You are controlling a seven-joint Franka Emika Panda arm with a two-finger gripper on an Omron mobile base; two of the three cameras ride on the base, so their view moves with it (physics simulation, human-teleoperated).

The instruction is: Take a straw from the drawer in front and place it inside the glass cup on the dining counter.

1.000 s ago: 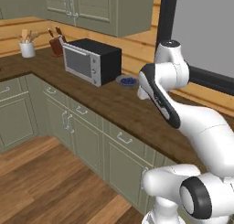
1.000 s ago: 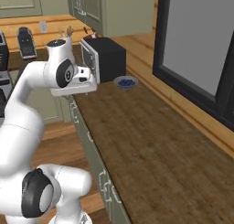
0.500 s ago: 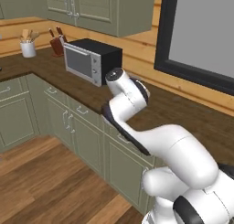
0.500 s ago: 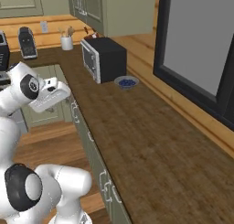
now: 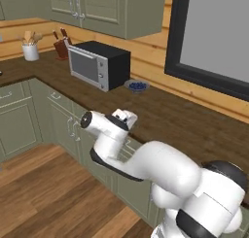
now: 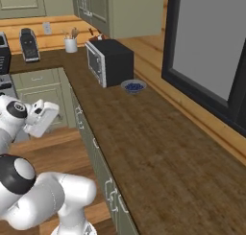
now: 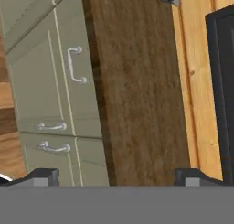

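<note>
The gripper hangs in front of the cabinets, above the level of the dark wood worktop, its jaws spread wide and holding nothing. In the hand view its two tips frame the sage-green cabinet fronts and the worktop edge. The drawer lies ahead of the tips and toward the left tip, shut, with its small silver bar handle lying along the drawer's width. A second handle sits just beside it on the neighbouring front. The straw is presumably inside the shut drawer, so I cannot tell how it lies. In my judgement the coming move is to bring the open jaws across the handle's long axis and pull outward.
</note>
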